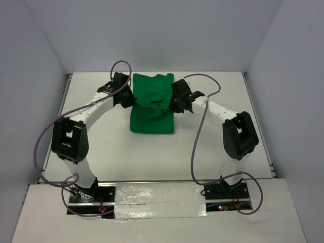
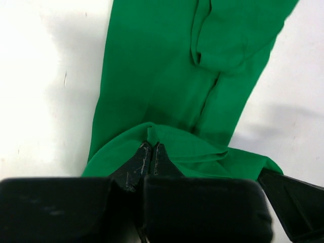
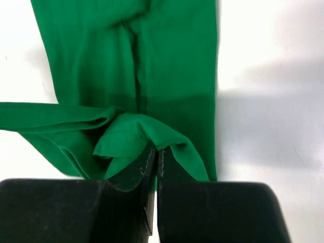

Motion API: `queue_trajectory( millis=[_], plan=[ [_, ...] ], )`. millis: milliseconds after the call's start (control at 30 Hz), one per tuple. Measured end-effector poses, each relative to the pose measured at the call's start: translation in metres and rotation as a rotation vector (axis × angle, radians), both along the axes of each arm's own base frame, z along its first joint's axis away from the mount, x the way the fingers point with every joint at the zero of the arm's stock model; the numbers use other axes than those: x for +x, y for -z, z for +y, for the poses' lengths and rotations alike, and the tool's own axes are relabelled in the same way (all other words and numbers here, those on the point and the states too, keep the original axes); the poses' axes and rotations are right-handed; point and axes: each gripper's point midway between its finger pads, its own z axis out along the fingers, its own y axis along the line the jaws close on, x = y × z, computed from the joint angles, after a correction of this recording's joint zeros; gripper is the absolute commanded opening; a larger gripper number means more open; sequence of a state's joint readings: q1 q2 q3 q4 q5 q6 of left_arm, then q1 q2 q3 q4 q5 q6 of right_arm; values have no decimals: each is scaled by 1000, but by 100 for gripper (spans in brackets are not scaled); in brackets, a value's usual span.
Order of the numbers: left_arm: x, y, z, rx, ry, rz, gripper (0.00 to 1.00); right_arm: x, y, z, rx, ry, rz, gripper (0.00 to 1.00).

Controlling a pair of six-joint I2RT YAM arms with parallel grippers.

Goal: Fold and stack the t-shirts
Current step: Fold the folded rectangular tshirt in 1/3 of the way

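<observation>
The bright green t-shirt [image 1: 152, 104] lies as a long narrow strip in the middle of the white table, running from the back toward the front. My left gripper [image 1: 132, 101] is shut on the t-shirt's left edge, and cloth bunches over its fingertips in the left wrist view [image 2: 151, 148]. My right gripper [image 1: 171, 107] is shut on the t-shirt's right edge, where a hemmed fold drapes over its fingertips in the right wrist view [image 3: 157, 152]. The cloth between both grippers is lifted into a ridge across the t-shirt [image 3: 126, 50].
White table [image 1: 223, 86] with raised rails at the left and right edges. Grey walls stand behind and at both sides. Purple cables loop from both arms. The arm bases sit on either side of a taped strip at the near edge.
</observation>
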State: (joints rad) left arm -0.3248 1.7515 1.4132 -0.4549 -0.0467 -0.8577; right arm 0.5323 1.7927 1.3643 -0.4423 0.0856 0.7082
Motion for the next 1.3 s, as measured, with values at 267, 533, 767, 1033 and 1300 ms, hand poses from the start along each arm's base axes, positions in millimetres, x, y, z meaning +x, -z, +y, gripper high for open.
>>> queue_trajectory(
  millis=[267,533,767,1033,1300],
  plan=[
    [37,25,2,15,-6,28,0,26,20,6,1,-2,32,0],
    [55,50,-1,28,13,61,11,44,40,-2,8,18,73,14],
    [86,45,-3,67,28,28,92,66,38,1,30,13,59,75],
    [79,-6,21,152,-23,-56,94,27,9,-18,55,11,18,75],
    [-41,-19,37,50,-30,-76,90,-39,-5,-28,170,-15,-1,71]
  ],
)
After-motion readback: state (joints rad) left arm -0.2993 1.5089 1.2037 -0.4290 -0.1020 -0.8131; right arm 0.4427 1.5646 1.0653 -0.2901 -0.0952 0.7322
